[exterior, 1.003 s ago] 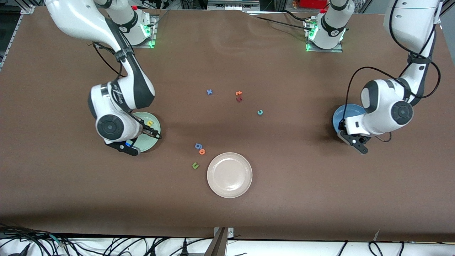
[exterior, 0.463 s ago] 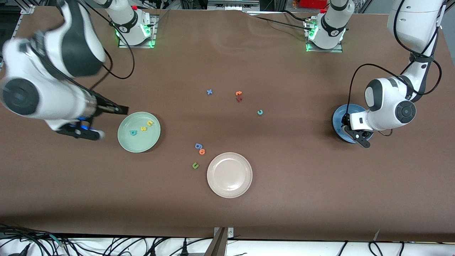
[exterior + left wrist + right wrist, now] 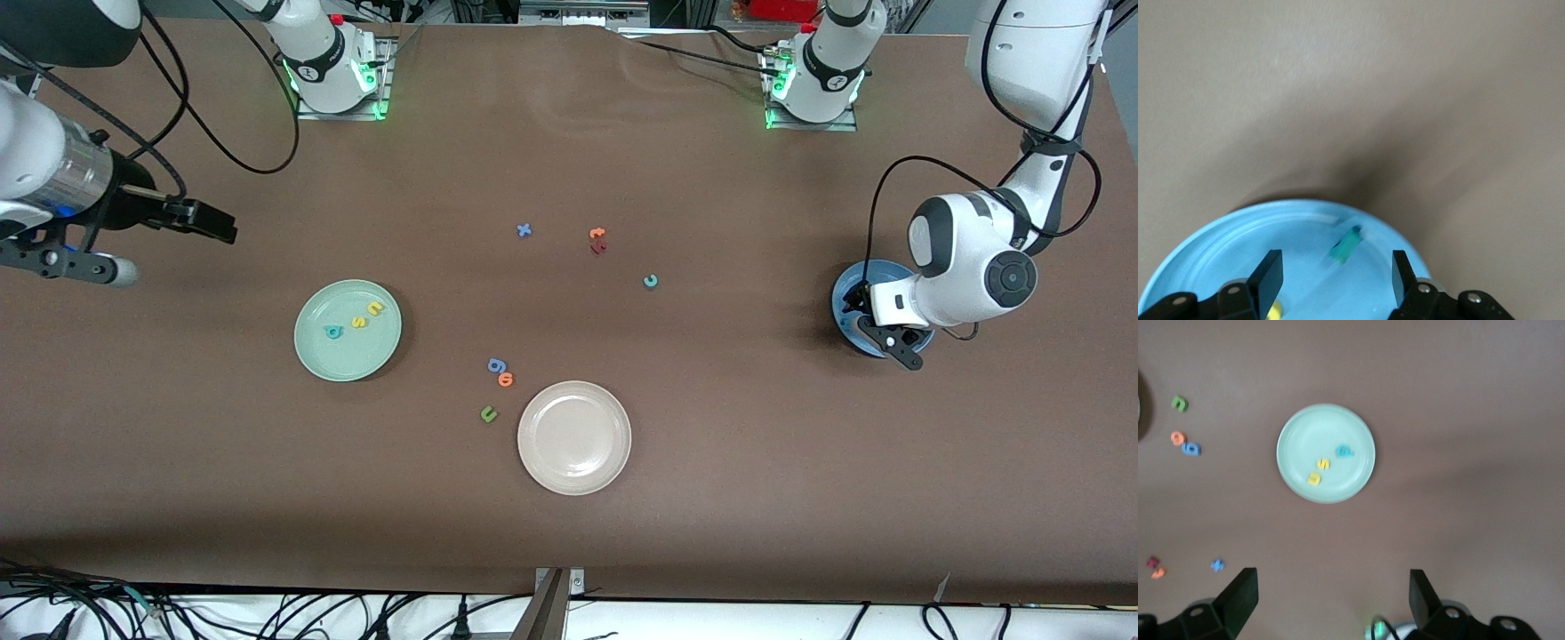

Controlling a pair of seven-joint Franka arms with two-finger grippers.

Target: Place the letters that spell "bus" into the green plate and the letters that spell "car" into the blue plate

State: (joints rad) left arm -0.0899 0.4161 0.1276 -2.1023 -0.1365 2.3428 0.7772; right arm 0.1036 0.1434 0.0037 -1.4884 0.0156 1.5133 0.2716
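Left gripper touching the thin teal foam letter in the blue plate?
Apart. Left wrist view: the left gripper stands open, the thin teal letter lying loose between its fingers on the blue plate.

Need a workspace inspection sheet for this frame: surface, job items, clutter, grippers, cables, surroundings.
Surface: brown table, one covering.
Job's things: green plate holds teal b, yellow s, yellow u. Blue plate holds a teal letter and a yellow one. Teal c lies on the table.
Clutter: beige plate; x, t, g, green u.
Grippers: left gripper open over the blue plate; right gripper open, high, empty.
Cables: black cables on both arms.
Surroundings: cables along the table's front edge.
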